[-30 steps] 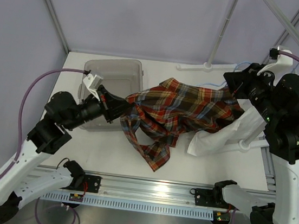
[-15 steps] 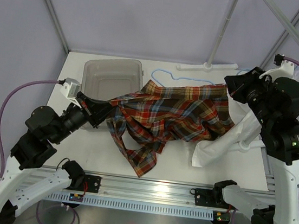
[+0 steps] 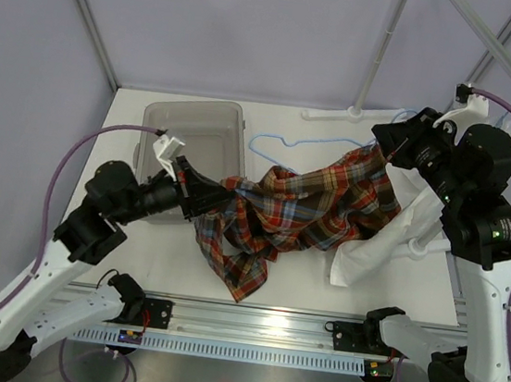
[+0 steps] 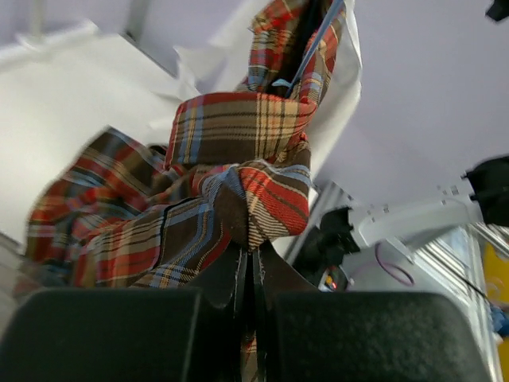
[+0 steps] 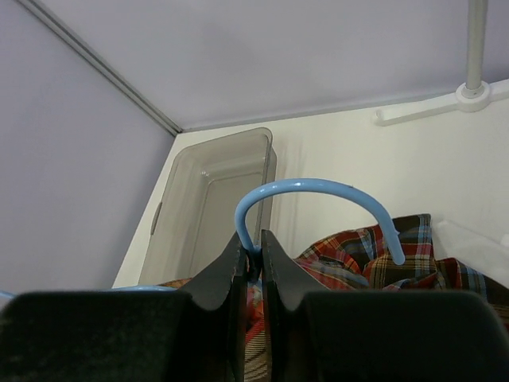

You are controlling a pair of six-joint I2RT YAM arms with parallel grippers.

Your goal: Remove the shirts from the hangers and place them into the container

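Left gripper (image 3: 203, 194), tight on the plaid shirt (image 3: 315, 203), swings back to the right, dragging it off the hanger (image 5: 310, 184) my right gripper (image 5: 250, 256) pinches.

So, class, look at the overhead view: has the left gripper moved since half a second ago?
Yes. The left gripper, shut on the plaid shirt, has shifted right along the container's near edge, toward its near-right corner.
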